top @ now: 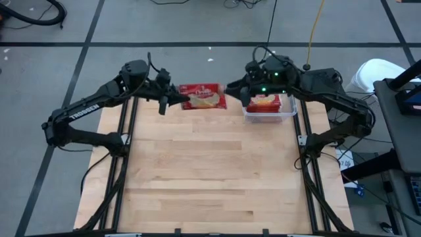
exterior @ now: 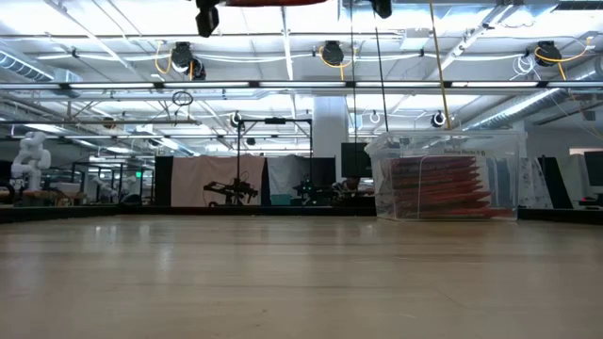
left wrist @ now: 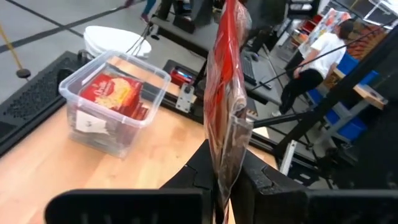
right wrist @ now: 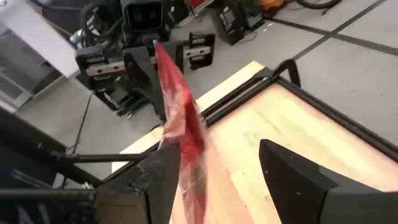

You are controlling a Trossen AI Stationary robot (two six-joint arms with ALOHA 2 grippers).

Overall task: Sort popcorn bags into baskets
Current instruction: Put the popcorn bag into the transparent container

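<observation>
while left hand (top: 176, 99) grips popcorn bag (top: 203, 97) nr basket (top: 287, 112), right hand (top: 238, 89) half open.

White "TROSSEN" lettering on dark left arm link (top: 84, 110); print on flat red popcorn packet (top: 203, 96) probably brand name, illegible.

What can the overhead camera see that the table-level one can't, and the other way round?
Only overhead: the left arm and right arm in full, and the printed face of the red bag between them. Only table-level: the packets layered up the side of the tub, and the big hall behind. Both: the clear tub with red packets inside.
</observation>
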